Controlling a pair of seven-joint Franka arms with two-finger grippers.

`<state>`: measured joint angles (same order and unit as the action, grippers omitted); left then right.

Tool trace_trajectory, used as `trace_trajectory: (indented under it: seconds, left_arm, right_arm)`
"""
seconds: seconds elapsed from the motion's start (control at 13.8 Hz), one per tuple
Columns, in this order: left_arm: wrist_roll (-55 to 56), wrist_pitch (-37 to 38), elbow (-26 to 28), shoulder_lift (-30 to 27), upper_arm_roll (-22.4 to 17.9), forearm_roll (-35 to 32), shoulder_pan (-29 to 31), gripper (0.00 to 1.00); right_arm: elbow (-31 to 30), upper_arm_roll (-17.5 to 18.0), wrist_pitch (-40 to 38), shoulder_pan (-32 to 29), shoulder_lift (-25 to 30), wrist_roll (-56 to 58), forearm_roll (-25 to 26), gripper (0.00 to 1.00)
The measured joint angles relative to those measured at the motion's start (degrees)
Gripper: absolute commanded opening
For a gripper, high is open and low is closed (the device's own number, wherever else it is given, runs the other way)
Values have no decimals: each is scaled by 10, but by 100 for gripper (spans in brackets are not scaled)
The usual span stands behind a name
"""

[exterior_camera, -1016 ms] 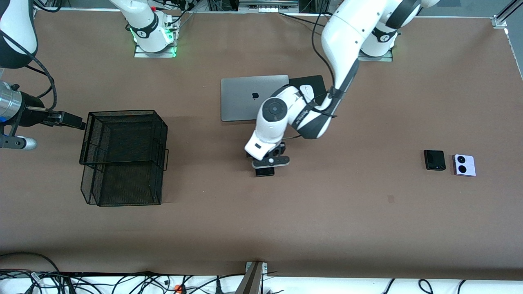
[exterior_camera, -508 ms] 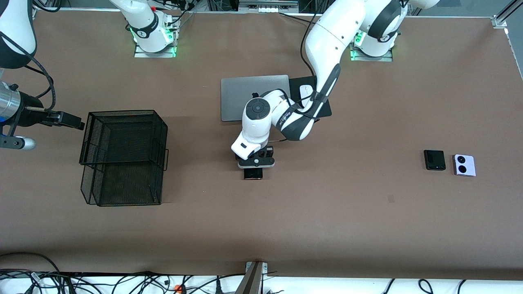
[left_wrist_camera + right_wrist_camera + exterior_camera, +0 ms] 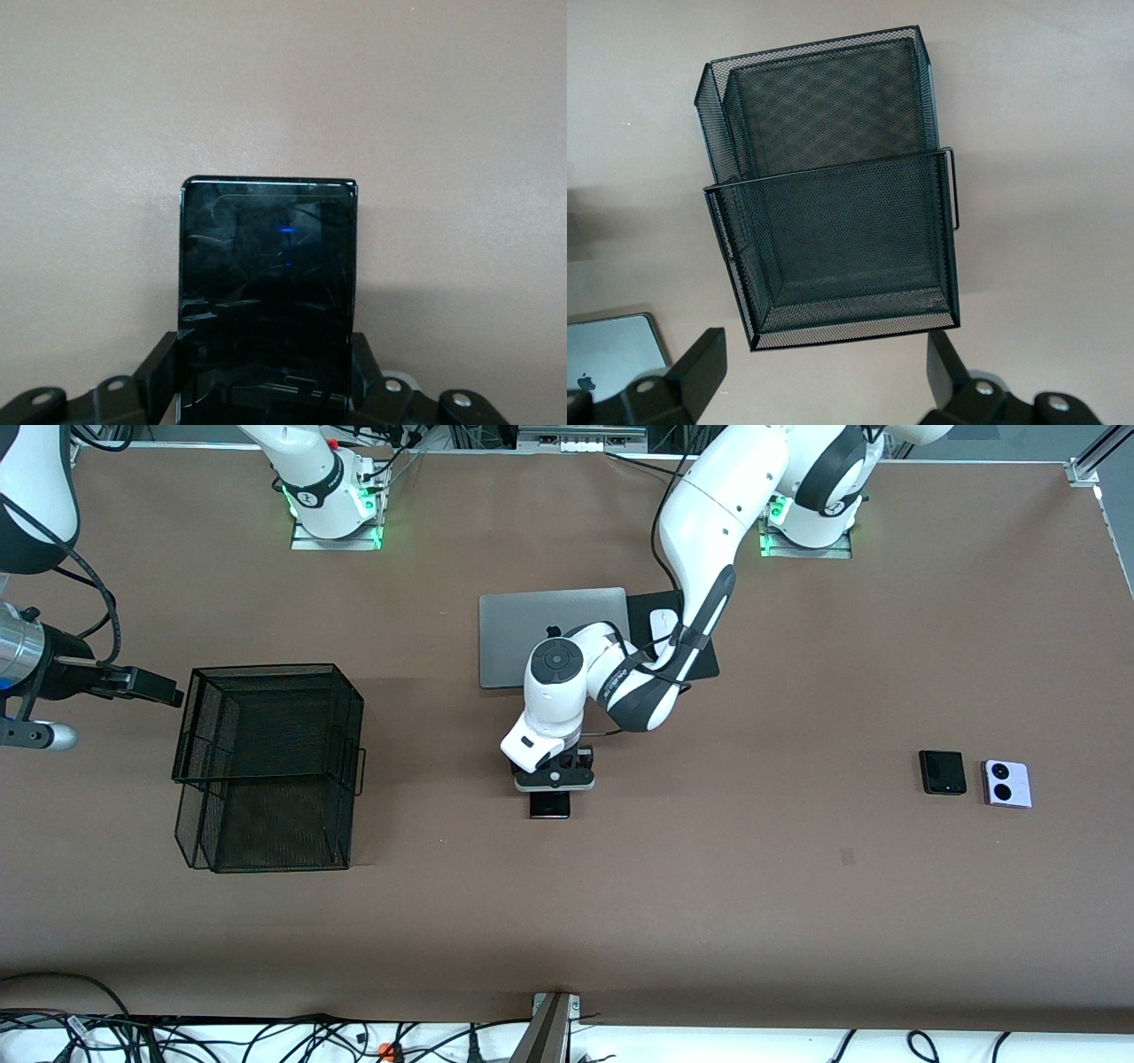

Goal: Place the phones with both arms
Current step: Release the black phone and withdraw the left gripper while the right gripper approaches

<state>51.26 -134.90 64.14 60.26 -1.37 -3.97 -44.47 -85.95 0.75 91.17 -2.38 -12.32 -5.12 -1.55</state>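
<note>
While left claw [image 3: 551, 784] grips the long black phone [image 3: 267, 292] above the desk [image 3: 709, 886], keep it level — right claw [image 3: 824, 372] waits, spread wide, over the mesh basket [image 3: 833, 186].

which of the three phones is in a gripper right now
The long black slab phone, clamped in the left gripper over mid-table. The small squarish black flip phone and the lilac-white flip phone lie untouched on the table.

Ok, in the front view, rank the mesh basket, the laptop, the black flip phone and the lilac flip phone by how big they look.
1. Mesh basket, largest.
2. Laptop, though the left arm covers part of it.
3. Black flip phone and lilac flip phone: they look about alike, so no ranking between them.
</note>
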Motion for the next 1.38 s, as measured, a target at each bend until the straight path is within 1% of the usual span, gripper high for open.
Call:
trace_trajectory:
  seconds: [0.22,0.44,0.65,0.87,1.09,1.23,1.38]
  left_arm:
    - [4,-17,0,5,-17,-1,-14,100]
    - [14,-14,-11,5,-29,-1,-22,100]
    - [16,49,-30,-11,-40,-1,-14,100]
    - [-26,135,-35,-53,-40,2,30,100]
    - [-133,221,-30,-92,-34,11,93,100]
    - [-203,267,-13,-113,-33,14,131,100]
    - [-265,294,15,-132,-33,14,165,100]
  right_arm:
    - [0,0,0,0,0,0,0,100]
    - [0,0,0,0,0,0,0,100]
    - [0,0,0,0,0,0,0,100]
    - [0,0,0,0,0,0,0,100]
    - [0,1,0,2,0,0,0,100]
    - [0,6,0,12,-1,0,0,100]
    - [0,9,1,40,-3,0,0,100]
